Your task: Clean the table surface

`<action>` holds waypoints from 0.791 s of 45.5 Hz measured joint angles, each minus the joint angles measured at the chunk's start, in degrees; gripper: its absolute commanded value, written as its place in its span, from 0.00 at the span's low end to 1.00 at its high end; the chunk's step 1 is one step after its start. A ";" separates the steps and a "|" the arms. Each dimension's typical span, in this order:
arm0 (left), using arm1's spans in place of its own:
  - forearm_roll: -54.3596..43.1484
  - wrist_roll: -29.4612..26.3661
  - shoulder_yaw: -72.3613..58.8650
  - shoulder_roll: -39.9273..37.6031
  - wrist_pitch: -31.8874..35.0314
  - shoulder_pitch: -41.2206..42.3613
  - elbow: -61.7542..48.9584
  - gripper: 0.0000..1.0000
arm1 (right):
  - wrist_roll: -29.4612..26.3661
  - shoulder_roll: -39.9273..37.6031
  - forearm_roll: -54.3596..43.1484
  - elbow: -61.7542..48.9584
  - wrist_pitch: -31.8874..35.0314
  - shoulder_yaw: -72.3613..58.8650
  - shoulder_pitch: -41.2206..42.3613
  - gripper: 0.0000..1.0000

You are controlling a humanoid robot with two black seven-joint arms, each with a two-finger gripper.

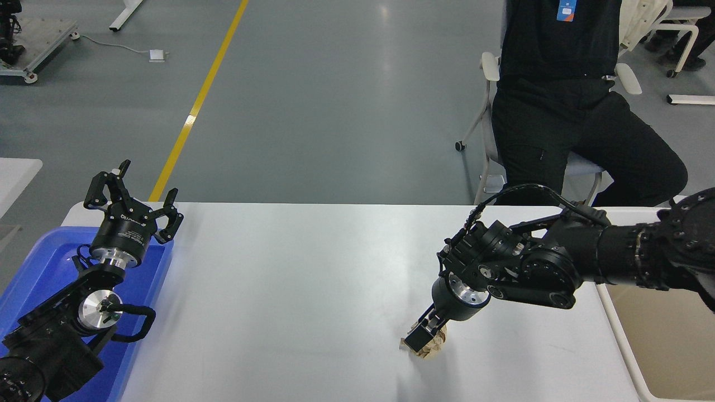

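The white table surface (pixel 290 290) fills the lower middle of the view. Near its front right lies a crumpled ball of brown paper (pixel 433 347), mostly covered from above. My right gripper (pixel 420 336) points down and left and is right at the ball; how its jaws stand is hidden by its own body. My left gripper (pixel 133 192) is parked at the lower left, raised over the tray's far end, open and empty.
A blue plastic tray (pixel 39 268) sits at the table's left end under the left arm. A beige rimmed bin (pixel 670 340) stands at the right end. A person in black (pixel 564 100) sits on a chair beyond the far right corner.
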 measured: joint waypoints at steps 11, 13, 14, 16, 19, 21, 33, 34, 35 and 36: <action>0.00 0.00 0.00 0.00 0.00 0.00 0.00 1.00 | -0.01 0.05 0.12 -1.49 -1.77 -0.37 -1.93 0.99; 0.00 0.00 0.00 0.00 0.00 0.00 0.00 1.00 | -0.01 0.05 0.14 -1.72 -2.12 -0.42 -2.34 0.99; 0.00 0.00 0.00 0.00 0.00 0.00 0.00 1.00 | -0.01 0.06 0.15 -1.79 -2.26 -0.44 -2.50 0.99; 0.00 0.00 0.00 0.00 0.00 0.00 0.00 1.00 | -0.01 0.07 0.16 -1.96 -2.60 -0.48 -2.86 0.99; 0.00 0.00 0.00 0.00 0.00 0.00 0.00 1.00 | -0.01 0.07 0.17 -2.13 -3.01 -0.55 -3.43 0.99; 0.00 0.00 0.00 0.00 0.00 0.00 0.00 1.00 | -0.01 0.07 0.18 -2.28 -3.30 -0.60 -3.83 0.99; 0.00 0.00 0.00 0.02 0.00 0.00 0.00 1.00 | 0.06 0.03 0.20 -4.43 -4.52 -0.68 -5.96 0.97; 0.00 0.00 0.00 0.02 0.00 0.00 0.00 1.00 | 0.06 0.03 0.21 -4.67 -4.56 -0.68 -6.10 0.96; 0.00 0.00 0.00 0.02 0.00 0.00 0.00 1.00 | 0.06 0.03 0.21 -5.03 -4.66 -0.68 -6.32 0.95; 0.00 0.00 0.00 0.02 0.00 0.00 0.00 1.00 | 0.06 0.03 0.22 -5.28 -4.74 -0.66 -6.47 0.93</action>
